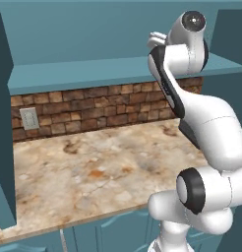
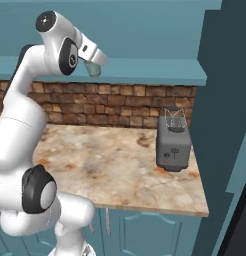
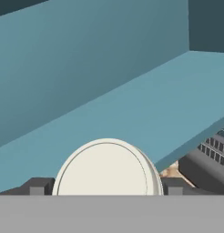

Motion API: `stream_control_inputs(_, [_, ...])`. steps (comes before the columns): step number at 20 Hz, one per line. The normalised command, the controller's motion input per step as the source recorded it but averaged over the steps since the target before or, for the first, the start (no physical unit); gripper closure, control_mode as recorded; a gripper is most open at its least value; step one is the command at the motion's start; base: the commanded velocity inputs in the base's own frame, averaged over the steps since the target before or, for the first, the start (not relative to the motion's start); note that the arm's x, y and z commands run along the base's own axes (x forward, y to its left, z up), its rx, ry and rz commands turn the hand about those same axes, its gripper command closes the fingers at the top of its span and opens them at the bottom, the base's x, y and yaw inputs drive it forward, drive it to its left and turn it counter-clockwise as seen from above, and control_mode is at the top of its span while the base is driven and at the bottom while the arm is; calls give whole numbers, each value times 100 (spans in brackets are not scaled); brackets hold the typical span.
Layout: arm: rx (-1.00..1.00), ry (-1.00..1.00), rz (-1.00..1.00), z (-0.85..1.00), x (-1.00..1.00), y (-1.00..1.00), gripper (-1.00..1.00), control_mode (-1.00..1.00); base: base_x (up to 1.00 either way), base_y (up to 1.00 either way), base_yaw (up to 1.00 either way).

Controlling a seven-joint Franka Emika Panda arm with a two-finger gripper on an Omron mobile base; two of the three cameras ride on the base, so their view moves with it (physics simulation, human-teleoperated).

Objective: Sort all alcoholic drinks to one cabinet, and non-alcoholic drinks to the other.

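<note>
One cup [image 2: 95,68] is in the gripper [image 3: 107,191], held up high at the front edge of the cabinet [image 1: 93,74] floor board. One dark finger [image 3: 37,186] sits tight on each side of the cup, so the pincer is closed on it. The teal floor board has lots of open room, and the back wall is far off. Down below, one toaster [image 2: 173,142] stands near the right edge of the counter [image 2: 110,165].
</note>
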Motion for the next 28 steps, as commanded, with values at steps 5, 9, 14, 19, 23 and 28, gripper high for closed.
stream_control_inputs(5, [0, 0, 0, -13, 68, -4, 100, -100, 0, 0, 0])
stream_control_inputs(9, [0, 0, 3, -17, 45, -1, 100, -100, 0, 0, 0])
stream_control_inputs(14, [0, 0, 8, -8, 39, 0, 100, -100, 0, 0, 0])
stream_control_inputs(19, [0, 0, 15, -42, 21, 0, 100, -100, 0, 0, 0])
stream_control_inputs(23, [0, 0, 13, -32, 23, 0, 100, -100, 0, 0, 0])
stream_control_inputs(28, [-4, 0, 8, -21, 26, 0, -100, -100, 0, 0, 0])
